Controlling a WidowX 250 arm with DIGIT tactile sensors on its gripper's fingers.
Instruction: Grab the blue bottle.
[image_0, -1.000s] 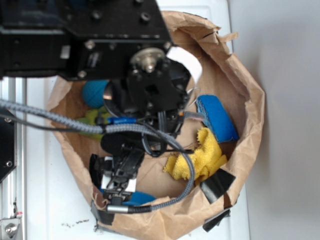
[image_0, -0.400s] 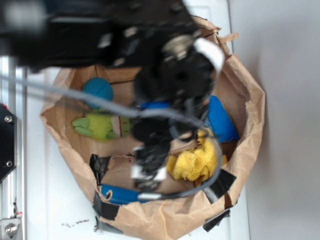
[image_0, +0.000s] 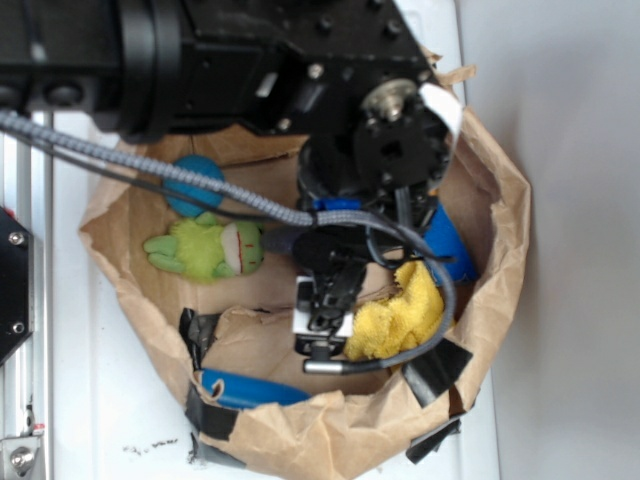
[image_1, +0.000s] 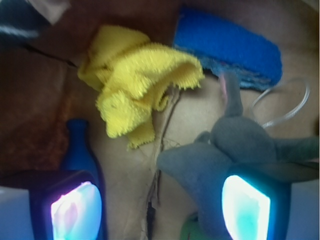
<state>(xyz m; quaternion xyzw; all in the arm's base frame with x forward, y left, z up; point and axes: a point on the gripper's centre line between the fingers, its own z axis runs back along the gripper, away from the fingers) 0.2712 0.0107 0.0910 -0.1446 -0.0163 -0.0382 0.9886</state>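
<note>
Exterior view shows us a crumpled brown paper bag (image_0: 500, 200) open at the top, with the black robot arm (image_0: 250, 60) reaching over it. The smooth bright-blue plastic bottle (image_0: 250, 390) lies on its side at the bottom of the bag, near the front wall. A fuzzy green plush toy (image_0: 205, 250) and a round teal yarn ball (image_0: 192, 185) sit on the other side. From the wrist camera we see the gripper (image_1: 160, 210) with its two fingers spread wide apart and nothing between them. The bottle's neck sticks up beside one finger (image_1: 75, 210). A soft grey plush toy (image_1: 225, 150) lies by the other finger. A fluffy yellow cloth (image_1: 135, 85) lies near a flat blue block (image_1: 227, 47).
</note>
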